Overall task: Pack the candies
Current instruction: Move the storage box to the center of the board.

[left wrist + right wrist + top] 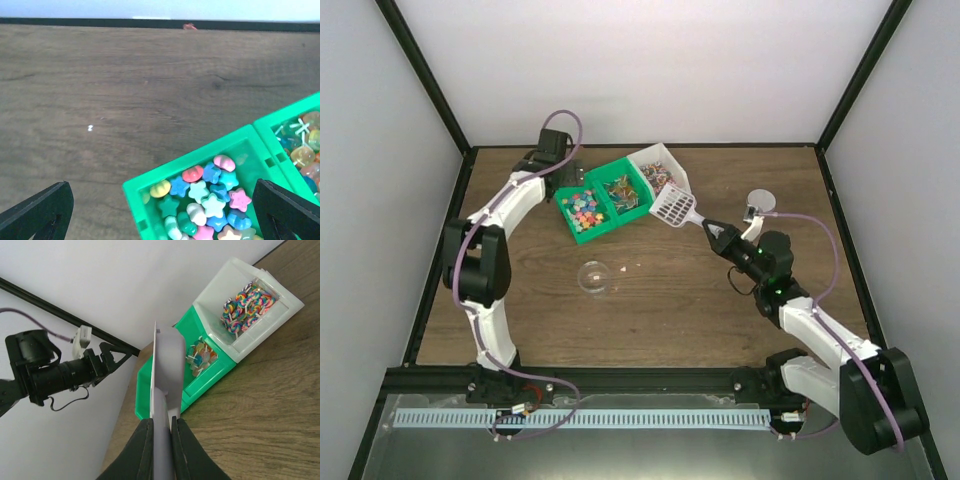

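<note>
The candies [582,207] are small bright stars and shells in the left green bin [571,226]; the left wrist view shows them [212,197] close up. My left gripper [553,163] hangs open and empty over that bin's back left corner, with its fingertips [42,207] wide apart, the left one over bare table and the right one over the bin [165,176]. My right gripper [716,233] is shut on the handle of the grey scoop [672,206], whose head lies at the front of the bins. In the right wrist view the scoop [167,365] stands edge-on between my gripper [161,440] jaws.
A second green bin [620,190] holds wrapped lollipops [200,354]. A white bin [250,342] holds swirl lollipops [247,302]. A clear round container [594,277] sits at mid-table. A round lid [760,202] lies at the right. Black frame posts and white walls surround the table.
</note>
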### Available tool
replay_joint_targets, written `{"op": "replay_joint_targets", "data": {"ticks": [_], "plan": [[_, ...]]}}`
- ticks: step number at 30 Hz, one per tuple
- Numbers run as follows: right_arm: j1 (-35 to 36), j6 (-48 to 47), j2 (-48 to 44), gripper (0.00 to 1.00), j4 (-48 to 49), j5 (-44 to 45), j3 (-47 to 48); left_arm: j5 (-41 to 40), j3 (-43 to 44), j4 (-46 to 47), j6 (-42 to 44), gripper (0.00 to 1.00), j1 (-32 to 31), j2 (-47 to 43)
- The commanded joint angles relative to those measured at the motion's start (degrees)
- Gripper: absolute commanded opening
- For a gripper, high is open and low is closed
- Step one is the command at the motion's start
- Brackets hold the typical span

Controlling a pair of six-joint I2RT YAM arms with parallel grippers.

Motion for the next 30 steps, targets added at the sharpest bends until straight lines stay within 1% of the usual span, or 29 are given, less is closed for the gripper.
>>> {"op": "replay_joint_targets", "data": {"ticks": [1, 5, 15, 19, 25, 28, 30], "plan": [[-0.11, 0.18, 1.53, 0.01, 1.62, -0.94, 1.31, 5.61, 5.77, -5.28, 14.28, 1.00, -0.38, 6.12], [-0.16, 0.22, 2.92, 0.01, 1.98, -1.21, 1.49, 9.37, 10.87, -8.14, 20.35, 1.00, -0.35, 9.80], [-0.11, -0.55, 2.36, 0.01, 1.21, 0.14, 1.20, 4.65, 19.33, -10.30, 23.71, 1.00, -0.15, 16.59], [-0.11, -1.07, 1.58, 0.01, 0.15, 1.27, 1.38, 7.22, 22.87, -13.76, 23.37, 1.00, 0.02, 20.01], [-0.15, -1.05, 0.91, 0.01, 0.05, 1.50, 1.00, 9.21, 23.11, -14.49, 21.42, 0.99, -0.03, 22.98], [-0.18, -1.07, 0.86, 0.01, 0.05, 1.69, 0.76, 11.09, 21.75, -14.43, 20.44, 0.97, -0.10, 22.37], [-0.17, -0.93, 0.97, 0.01, 0.20, 1.41, 0.71, 11.90, 19.22, -13.44, 19.70, 0.95, -0.15, 20.93]]}}
